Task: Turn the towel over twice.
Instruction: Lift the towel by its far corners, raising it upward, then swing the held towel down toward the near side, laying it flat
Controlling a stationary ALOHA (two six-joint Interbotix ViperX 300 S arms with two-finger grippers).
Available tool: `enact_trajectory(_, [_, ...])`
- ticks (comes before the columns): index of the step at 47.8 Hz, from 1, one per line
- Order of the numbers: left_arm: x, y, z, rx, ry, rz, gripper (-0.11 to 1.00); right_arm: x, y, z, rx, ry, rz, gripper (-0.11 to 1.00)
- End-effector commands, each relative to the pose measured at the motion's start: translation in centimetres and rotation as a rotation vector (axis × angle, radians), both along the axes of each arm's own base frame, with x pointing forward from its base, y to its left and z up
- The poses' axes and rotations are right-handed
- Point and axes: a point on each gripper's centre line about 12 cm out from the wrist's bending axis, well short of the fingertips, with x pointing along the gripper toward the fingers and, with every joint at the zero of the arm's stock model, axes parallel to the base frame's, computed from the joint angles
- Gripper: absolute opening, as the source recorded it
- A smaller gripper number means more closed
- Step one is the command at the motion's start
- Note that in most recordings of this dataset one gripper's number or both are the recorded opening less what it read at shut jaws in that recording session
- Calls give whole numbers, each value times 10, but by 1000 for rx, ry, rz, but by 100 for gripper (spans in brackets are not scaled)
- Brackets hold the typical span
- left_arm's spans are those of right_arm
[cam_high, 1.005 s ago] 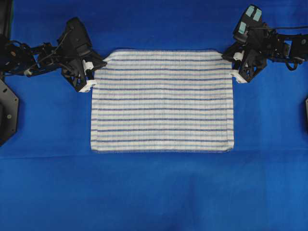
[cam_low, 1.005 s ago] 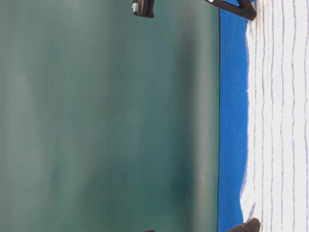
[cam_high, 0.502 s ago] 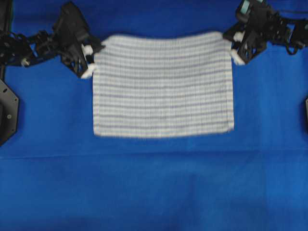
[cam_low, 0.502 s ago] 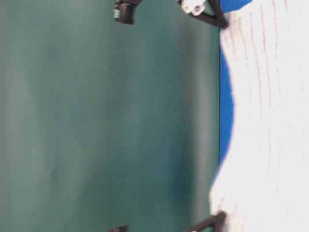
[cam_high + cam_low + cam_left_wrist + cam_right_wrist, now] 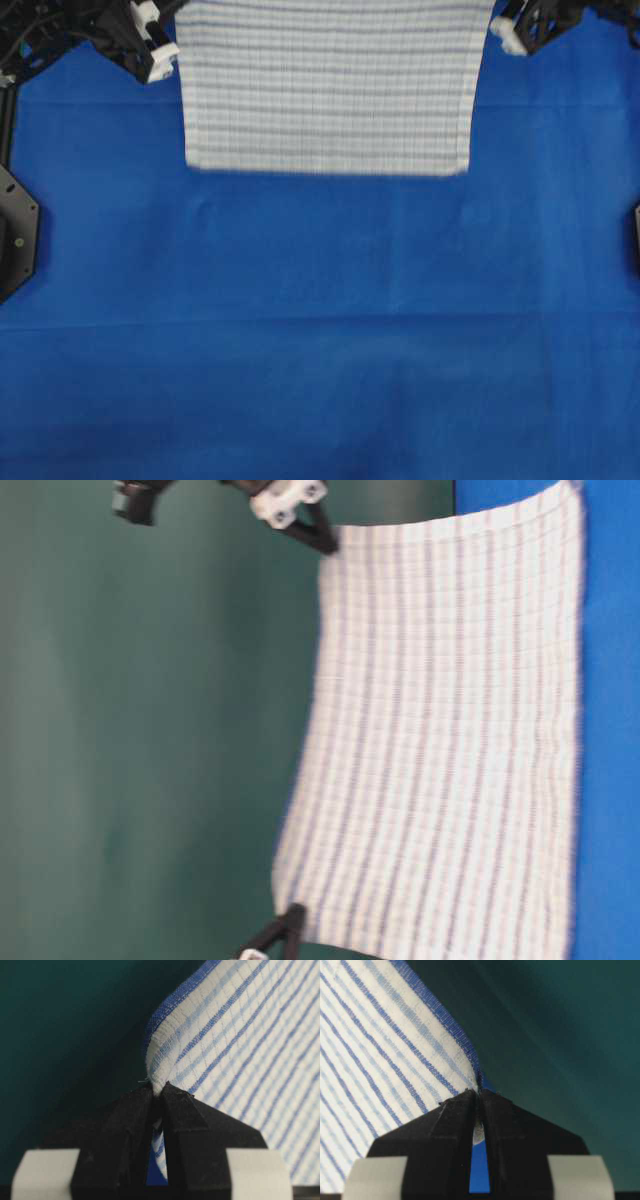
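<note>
both hands have hauled towel up off blue cloth toward 12 o'clock; now hangs, lower hem near cloth. left hand and right hand each clenched on top corner. risk: thin corner pinch slips mid-swing, towel drops crumpled.

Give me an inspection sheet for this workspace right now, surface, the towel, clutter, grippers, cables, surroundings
Surface: blue cloth covers the table, a few shallow creases.
Job's things: striped towel lifted by two corners, hanging; its lower edge is near the cloth, contact unclear.
Clutter: nothing seen.
Grippers: left gripper shut on a towel corner; right gripper shut on the other corner.
Cables: dark wiring along the left arm at the overhead view's top edge.
Surroundings: dark green backdrop behind the table; black fixtures at the table's sides.
</note>
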Motion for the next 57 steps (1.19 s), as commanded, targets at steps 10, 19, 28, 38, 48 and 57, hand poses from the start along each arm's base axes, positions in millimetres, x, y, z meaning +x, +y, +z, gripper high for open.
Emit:
enact_trajectory(10, [1,6,39,97,-107,13,2,-6,-8,73,-144,-75,-22,7])
enact_trajectory(19, [-3,3,49,128,-131,13,2,-13,-2,91,-157,-91,-36,7])
enact_trajectory(28, [-7,-8,60,152,-149,-7,2,-18,19,94,-145,-105,-15,7])
enact_trajectory(38, [-11,-25,62,137,-134,-45,2,-23,54,92,-89,-106,30,7])
enact_trajectory(48, [-9,-52,50,102,-102,-129,2,-23,97,85,-21,-78,118,7])
enact_trajectory(57, [-7,-78,29,48,-48,-216,2,-17,133,67,68,-59,209,7])
